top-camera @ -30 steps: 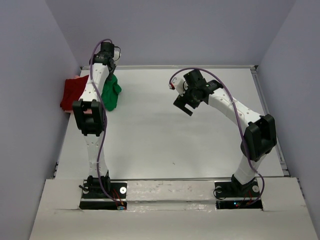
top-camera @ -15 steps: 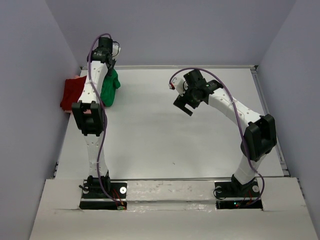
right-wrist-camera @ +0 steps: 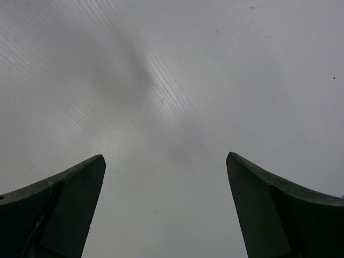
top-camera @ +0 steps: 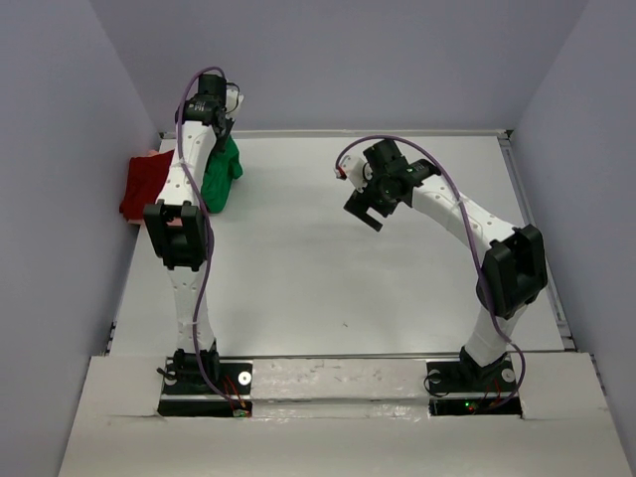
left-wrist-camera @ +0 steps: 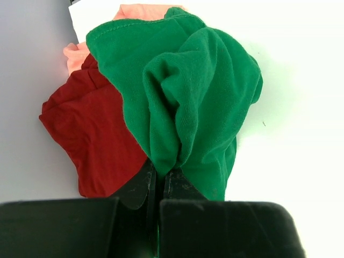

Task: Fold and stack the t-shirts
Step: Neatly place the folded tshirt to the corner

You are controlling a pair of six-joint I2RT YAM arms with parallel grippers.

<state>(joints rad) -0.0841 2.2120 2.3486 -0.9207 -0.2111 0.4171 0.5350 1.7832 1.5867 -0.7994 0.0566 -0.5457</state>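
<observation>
White table [top-camera: 328, 268], far-left corner | green t-shirt [left-wrist-camera: 188, 97] bunched, overlapping dark red t-shirt [left-wrist-camera: 91, 134] and pale pink t-shirt [left-wrist-camera: 140, 11] | left end effector [left-wrist-camera: 158, 185] clenched on green, just drawn farther back: separating, judged | right end effector [right-wrist-camera: 165, 157] released, mid-table | folding unstarted

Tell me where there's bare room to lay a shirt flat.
The white table is bare across its middle, near side and right side. The far left corner is crowded: the bright green cloth t-shirt, pinched by the left end effector, lies over the dark red cloth t-shirt.
</observation>
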